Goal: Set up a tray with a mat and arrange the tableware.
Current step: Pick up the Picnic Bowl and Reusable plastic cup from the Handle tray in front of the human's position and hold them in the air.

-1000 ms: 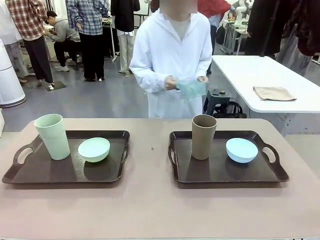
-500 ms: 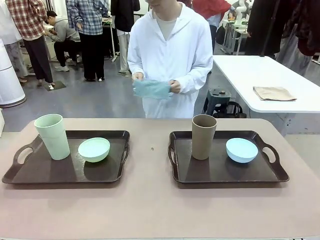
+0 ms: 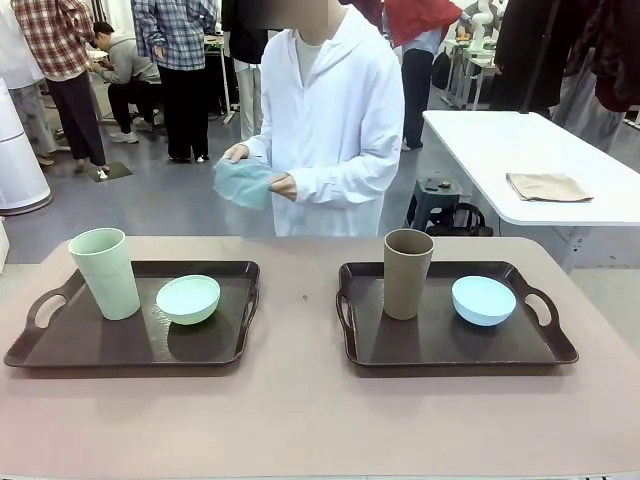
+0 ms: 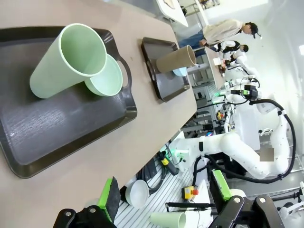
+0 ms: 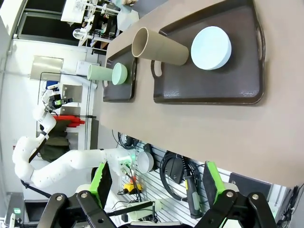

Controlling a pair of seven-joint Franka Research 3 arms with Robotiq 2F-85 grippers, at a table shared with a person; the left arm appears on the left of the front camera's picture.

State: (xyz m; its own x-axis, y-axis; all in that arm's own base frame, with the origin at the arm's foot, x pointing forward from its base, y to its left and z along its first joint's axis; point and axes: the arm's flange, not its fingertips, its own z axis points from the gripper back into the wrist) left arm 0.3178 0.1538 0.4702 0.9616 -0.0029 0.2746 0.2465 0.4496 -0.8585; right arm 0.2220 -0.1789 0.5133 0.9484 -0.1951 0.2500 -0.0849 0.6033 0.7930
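Surface: long matte pinkish-brown table (image 3: pixel 300 420). Two dark brown handled trays lie flat on it, side by side and well apart.
Room: open work hall with a grey floor (image 3: pixel 180 200). A white table (image 3: pixel 500 145) at the far right carries a folded tan cloth (image 3: pixel 548 186). Other people stand farther back.
Person: in a white coat (image 3: pixel 340 130), at the far side of the table, nearer the left tray. Holds a folded blue-green mat (image 3: pixel 243 182) in both hands, off the table.
Left tray (image 3: pixel 120 352): pale green tumbler (image 3: pixel 105 272) upright toward its left end. Mint green bowl (image 3: pixel 188 298) just beside it to the right, with a small gap between them in the front view.
Right tray (image 3: pixel 440 348): brown tumbler (image 3: pixel 407 273) upright toward its left end. Light blue bowl (image 3: pixel 483 299) to its right, apart from it.
Left gripper (image 4: pixel 166 191): jaws spread wide, nothing between the green pads. It hangs off the robot's edge of the table. The left tray and its two pieces lie ahead of it, well apart.
Right gripper (image 5: pixel 156 178): jaws spread wide, holding nothing. It is also past the near table edge. The right tray, brown tumbler and light blue bowl lie ahead across the tabletop, well apart from the fingers.
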